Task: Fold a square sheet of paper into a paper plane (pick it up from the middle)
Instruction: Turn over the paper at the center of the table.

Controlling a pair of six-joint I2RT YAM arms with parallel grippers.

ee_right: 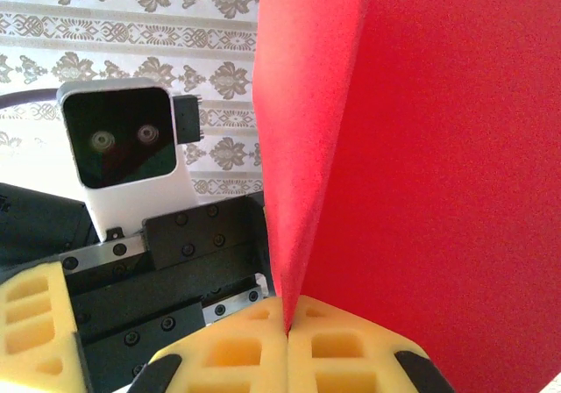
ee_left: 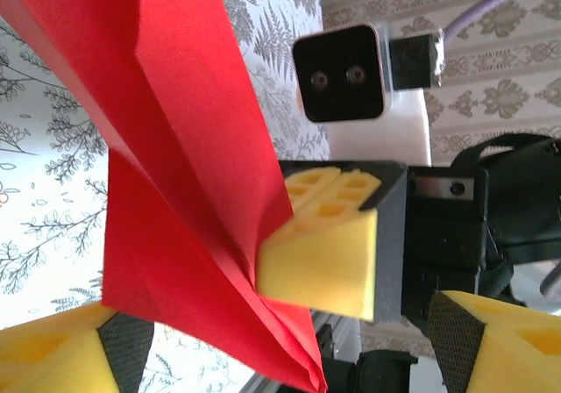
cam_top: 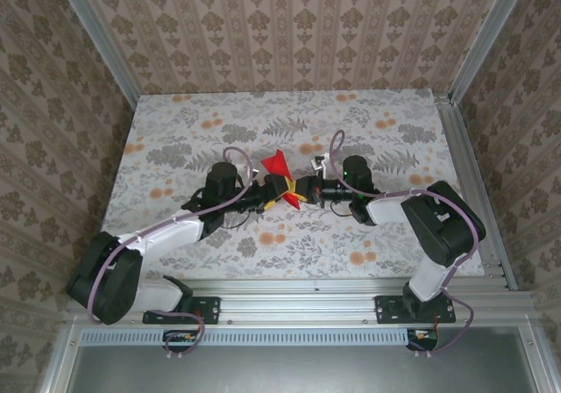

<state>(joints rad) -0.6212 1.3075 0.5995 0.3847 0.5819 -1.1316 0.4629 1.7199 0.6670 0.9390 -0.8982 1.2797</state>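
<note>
The red paper (cam_top: 275,163) is folded along a centre crease into a pointed paper plane and is held off the table between the two arms. My right gripper (cam_top: 299,191) is shut on its lower folded edge; in the right wrist view the two yellow pads (ee_right: 254,353) press together with the paper plane (ee_right: 412,165) rising from the seam (ee_right: 287,327). My left gripper (cam_top: 279,194) faces it, open. In the left wrist view its fingers (ee_left: 61,353) stand wide apart on either side of the paper plane (ee_left: 184,191), not touching it, and the right gripper (ee_left: 273,246) pinches the fold.
The floral table (cam_top: 175,139) lies below, fenced by metal rails (cam_top: 351,289) and patterned walls. Both wrists are nearly nose to nose: the right wrist camera (ee_left: 340,73) and the left wrist camera (ee_right: 123,139) face each other at close range.
</note>
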